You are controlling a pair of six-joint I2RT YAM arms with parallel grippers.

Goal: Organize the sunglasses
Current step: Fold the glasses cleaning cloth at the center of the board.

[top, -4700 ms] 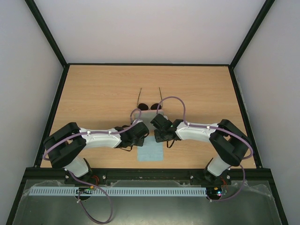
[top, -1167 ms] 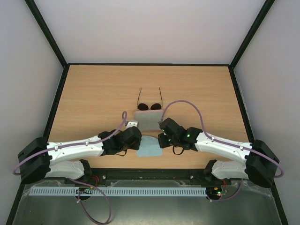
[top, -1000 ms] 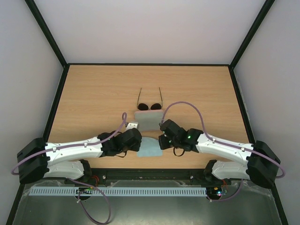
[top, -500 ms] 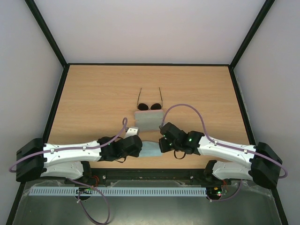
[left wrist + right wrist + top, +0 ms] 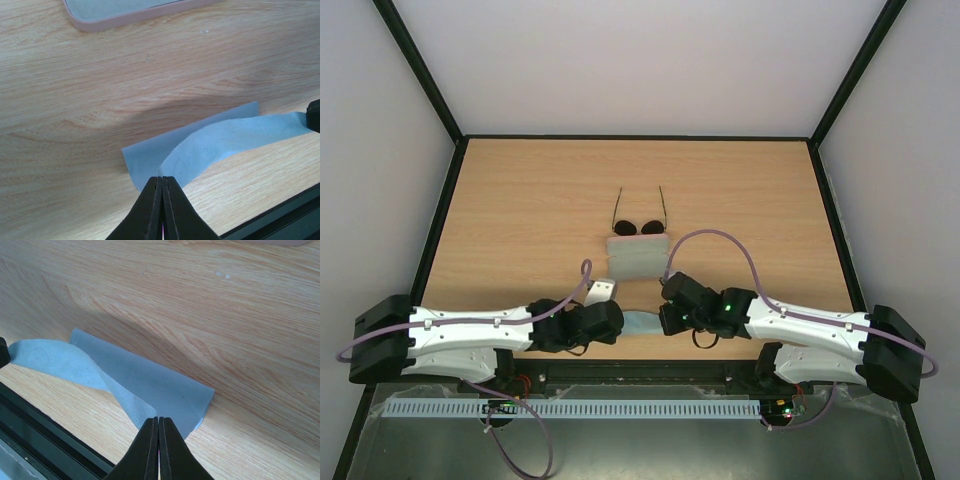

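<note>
While both pincers are taken up with the cloth, you will find the stock as follows.

Item one, sunglasses: lying open on the desk, lenses at their six o'clock side, temple arms running to twelve o'clock. They sit just at twelve o'clock of the pink case and nothing holds them. Judged light, thin-wired and easily bent, with lenses that smudge and scratch. Take hold at the bridge or on a temple arm close to its hinge, never on the glass.

Item two, blue cloth: at six o'clock of the case, by the desk's near edge, limp and partly folded over itself.

Item three, left pincer: closed tight on the cloth's nine o'clock end, arm stretched low, pointing to three o'clock.

Item four, right pincer: closed tight on the three o'clock end, arm mirrored.
</note>
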